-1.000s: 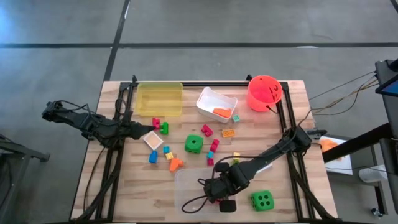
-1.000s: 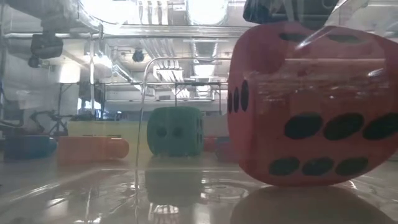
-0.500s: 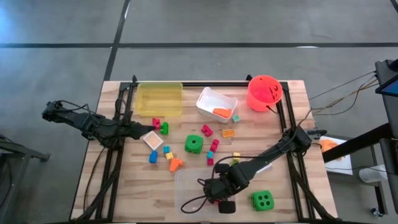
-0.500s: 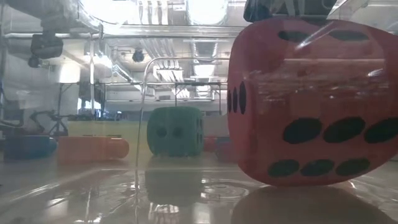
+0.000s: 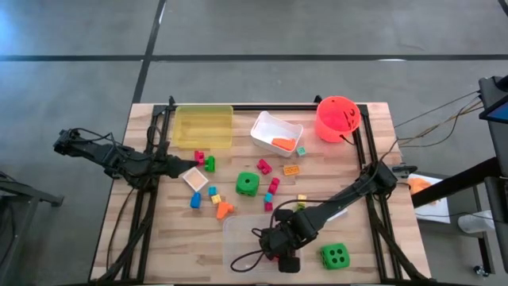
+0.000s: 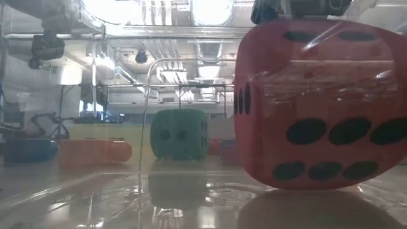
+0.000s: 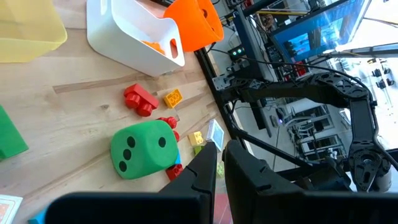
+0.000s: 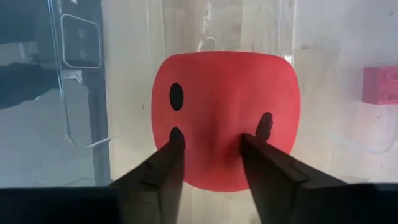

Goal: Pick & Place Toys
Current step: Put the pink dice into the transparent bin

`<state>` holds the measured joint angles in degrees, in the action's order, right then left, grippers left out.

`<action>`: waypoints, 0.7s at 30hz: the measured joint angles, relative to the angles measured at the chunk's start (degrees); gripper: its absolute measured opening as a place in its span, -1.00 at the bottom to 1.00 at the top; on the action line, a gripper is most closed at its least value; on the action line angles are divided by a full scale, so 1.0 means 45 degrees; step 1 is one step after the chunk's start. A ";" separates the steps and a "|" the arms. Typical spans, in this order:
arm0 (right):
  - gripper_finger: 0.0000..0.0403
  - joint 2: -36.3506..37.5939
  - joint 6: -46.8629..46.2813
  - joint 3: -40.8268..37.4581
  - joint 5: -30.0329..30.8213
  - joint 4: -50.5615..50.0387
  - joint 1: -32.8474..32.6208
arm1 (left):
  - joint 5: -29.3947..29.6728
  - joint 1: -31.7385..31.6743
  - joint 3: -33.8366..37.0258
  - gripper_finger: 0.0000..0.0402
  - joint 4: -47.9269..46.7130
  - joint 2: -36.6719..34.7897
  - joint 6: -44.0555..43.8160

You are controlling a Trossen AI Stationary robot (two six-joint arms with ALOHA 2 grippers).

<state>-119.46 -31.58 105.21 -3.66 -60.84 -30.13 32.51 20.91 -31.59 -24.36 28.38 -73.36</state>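
Placing step: right gripper [image 8: 208,146], jaws narrow, seemingly touching the red die [image 8: 225,118] inside the clear tub [image 5: 246,230]. Next: release, retract. Left gripper [image 7: 219,163] closed, idle.

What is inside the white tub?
The white tub holds an orange piece. In the left wrist view its wall covers most of the inside, so anything else there cannot be seen.

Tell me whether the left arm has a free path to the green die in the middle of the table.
Probably yes. The left gripper, fingers shut, waits at the table's left side, and the green die stands in the open with only small blocks nearby; nothing tall stands between them.
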 joint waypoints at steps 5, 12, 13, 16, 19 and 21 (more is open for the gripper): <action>0.03 0.0000 -0.0232 0.0000 -0.0246 0.0033 0.0005 | 0.0000 0.0000 0.0000 -0.86 -0.0005 0.0000 0.0000; 0.13 0.0032 -0.0391 0.0000 -0.0340 0.0034 0.0000 | 0.0000 0.0000 0.0000 -0.86 -0.0005 0.0000 -0.0005; 0.13 0.0062 -0.0385 0.0000 -0.0423 0.0035 0.0000 | 0.0000 0.0000 0.0000 -0.86 -0.0005 -0.0005 -0.0005; 0.13 0.0137 -0.0381 -0.0005 -0.0757 0.0044 -0.0001 | 0.0000 0.0000 0.0000 -0.86 -0.0005 -0.0005 -0.0005; 0.13 0.0175 -0.0435 0.0056 -0.0958 0.0022 -0.0005 | 0.0000 0.0000 0.0000 -0.86 -0.0005 -0.0005 -0.0005; 0.13 0.0175 -0.0430 0.0198 -0.1005 0.0039 -0.0014 | 0.0000 0.0000 0.0000 -0.86 -0.0010 -0.0005 -0.0021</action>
<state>-118.67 -33.52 106.10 -8.18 -60.66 -30.19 32.51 20.91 -31.59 -24.40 28.36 -73.46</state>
